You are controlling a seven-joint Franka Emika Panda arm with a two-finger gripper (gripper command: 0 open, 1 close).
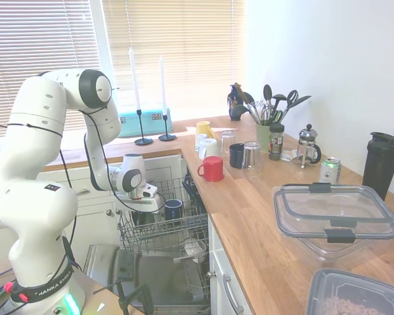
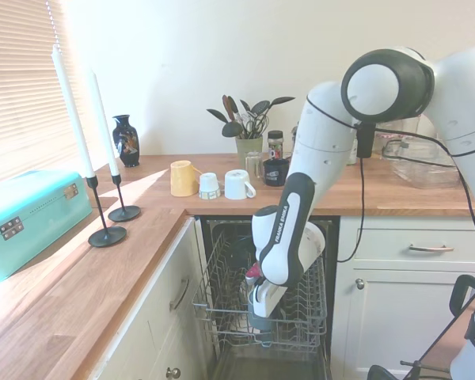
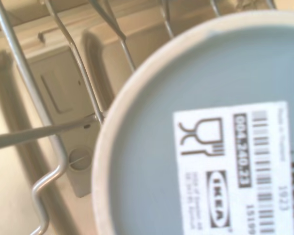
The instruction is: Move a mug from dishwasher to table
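Hanging low inside the dishwasher (image 2: 263,305) rack, the gripper (image 2: 260,314) sits directly above the upturned mug (image 3: 206,142) (base label facing the wrist); whether its fingers have closed, I cannot tell.

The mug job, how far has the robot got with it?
Partway. The dishwasher rack is pulled out, and the tool is down in it; the wrist view shows the mug upside down, very close. Lifting it out and setting it on the table remain.
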